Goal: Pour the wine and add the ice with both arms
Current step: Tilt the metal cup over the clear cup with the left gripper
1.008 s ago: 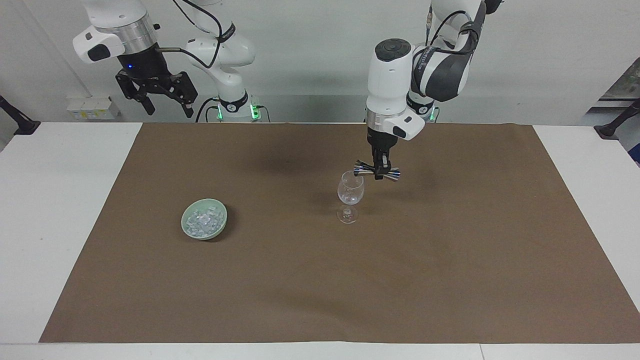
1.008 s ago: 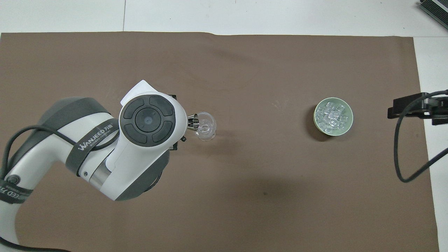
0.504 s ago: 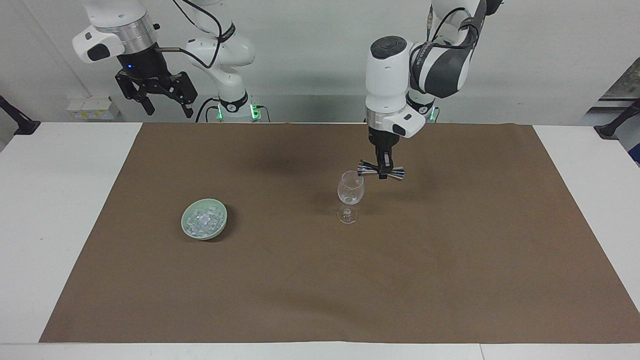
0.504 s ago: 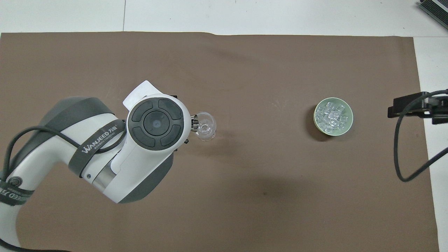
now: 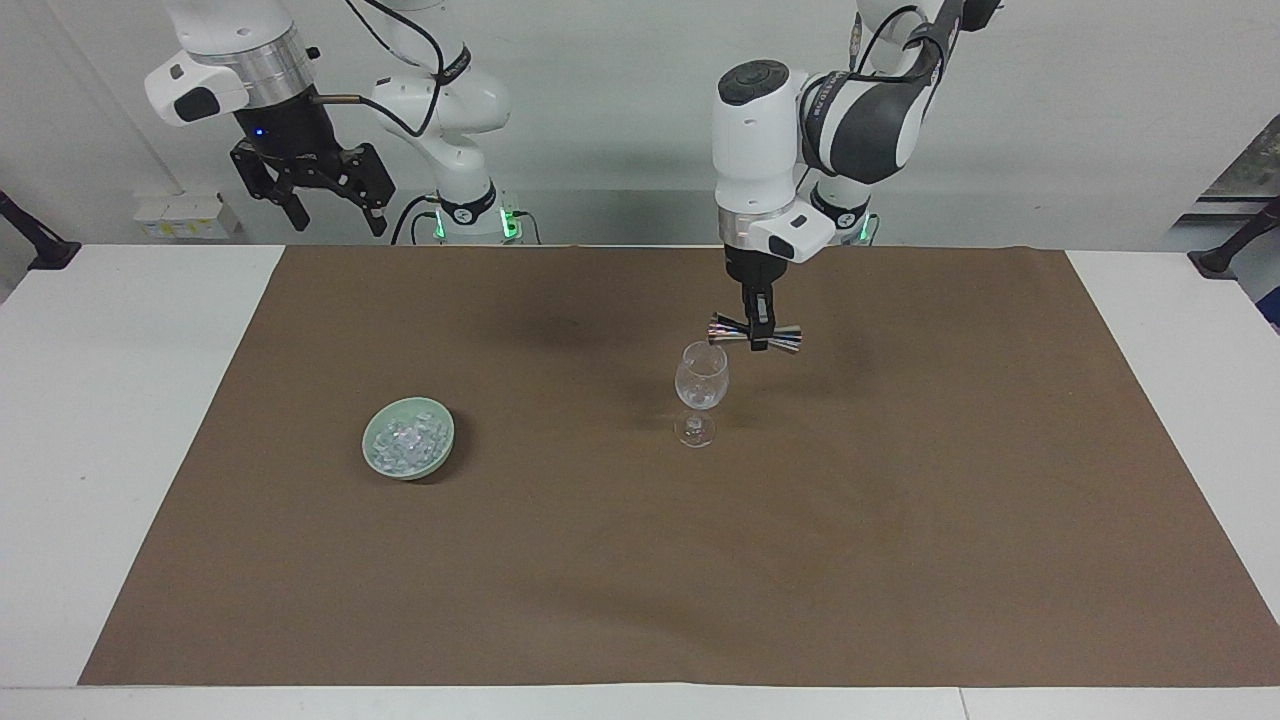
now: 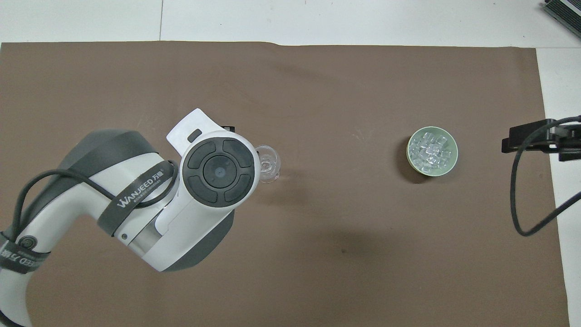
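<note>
The right gripper (image 5: 330,215) waits raised at its own end of the table, fingers spread wide, holding nothing. The left gripper (image 5: 757,335) hangs over the brown mat (image 5: 900,500), clamped on a metal jigger (image 5: 754,335) lying level, one end just above the rim of the wine glass (image 5: 701,392). The ice (image 5: 405,443) lies heaped in a green bowl (image 5: 440,455) toward the right arm's end, well apart from both grippers

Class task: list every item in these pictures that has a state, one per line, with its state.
Clear stemmed wine glass: upright on the brown mat.
Shiny metal jigger: held sideways above the glass rim.
Pale green bowl: upright, holding ice cubes.
Left gripper: shut on the jigger.
Right gripper: open, raised, waiting.
</note>
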You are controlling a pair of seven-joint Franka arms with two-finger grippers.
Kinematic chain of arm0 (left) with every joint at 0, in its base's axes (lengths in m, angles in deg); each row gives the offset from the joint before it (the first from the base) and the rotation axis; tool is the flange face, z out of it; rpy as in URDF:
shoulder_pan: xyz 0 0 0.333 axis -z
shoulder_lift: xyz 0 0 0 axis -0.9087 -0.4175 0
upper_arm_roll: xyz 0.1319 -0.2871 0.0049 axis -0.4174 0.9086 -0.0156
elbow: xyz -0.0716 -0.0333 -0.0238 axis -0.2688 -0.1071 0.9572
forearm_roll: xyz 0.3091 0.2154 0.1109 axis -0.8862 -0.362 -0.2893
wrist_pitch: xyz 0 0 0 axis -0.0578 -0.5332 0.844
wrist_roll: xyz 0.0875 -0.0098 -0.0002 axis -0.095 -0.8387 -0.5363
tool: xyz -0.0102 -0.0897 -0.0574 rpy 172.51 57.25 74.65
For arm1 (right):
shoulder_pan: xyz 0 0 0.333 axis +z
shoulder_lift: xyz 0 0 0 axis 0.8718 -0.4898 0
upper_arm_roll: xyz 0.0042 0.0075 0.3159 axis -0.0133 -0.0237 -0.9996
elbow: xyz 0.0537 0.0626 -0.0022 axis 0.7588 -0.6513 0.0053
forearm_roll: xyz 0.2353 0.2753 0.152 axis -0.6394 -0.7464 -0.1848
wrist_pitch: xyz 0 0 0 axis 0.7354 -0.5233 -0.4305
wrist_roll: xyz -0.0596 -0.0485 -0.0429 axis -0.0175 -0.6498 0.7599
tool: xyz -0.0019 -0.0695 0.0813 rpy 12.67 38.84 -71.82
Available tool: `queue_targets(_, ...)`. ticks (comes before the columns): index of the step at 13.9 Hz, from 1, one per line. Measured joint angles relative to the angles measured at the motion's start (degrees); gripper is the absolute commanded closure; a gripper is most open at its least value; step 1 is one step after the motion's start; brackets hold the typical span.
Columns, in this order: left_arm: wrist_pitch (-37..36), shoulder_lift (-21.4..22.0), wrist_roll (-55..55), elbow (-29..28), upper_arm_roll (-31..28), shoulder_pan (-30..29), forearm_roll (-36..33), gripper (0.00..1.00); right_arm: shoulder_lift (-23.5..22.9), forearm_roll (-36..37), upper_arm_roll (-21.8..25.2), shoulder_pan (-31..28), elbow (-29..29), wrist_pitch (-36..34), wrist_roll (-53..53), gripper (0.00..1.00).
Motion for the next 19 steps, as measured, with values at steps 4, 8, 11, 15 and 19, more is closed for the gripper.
queue_targets(4,-0.45,-0.02,-0.07,0.34,0.10,0.06,-1.42,1.00,0.00,-0.49,0.02,0.00,0.00,0.02,0.00,0.00)
queue_targets(8,-1.03,-0.03,-0.08,0.51,0.30,0.07,-2.38,1.00,0.00,-0.49,0.05,0.00,0.00,0.05,0.00,0.00)
queue_targets(11,-1.46,-0.04,-0.08,0.82,0.62,0.08,-2.81,1.00,0.00,-0.49,0.06,0.00,0.00,0.06,0.00,0.00)
queue_targets(15,-2.07,-0.05,-0.09,1.05,1.12,0.15,-3.64,1.00,0.05,-0.49,0.10,-0.01,0.00,0.11,0.00,0.00)
queue_targets(19,-2.20,-0.07,-0.11,1.06,1.23,0.21,-4.60,1.00,0.10,-0.50,0.14,-0.02,0.00,0.12,0.00,0.00)
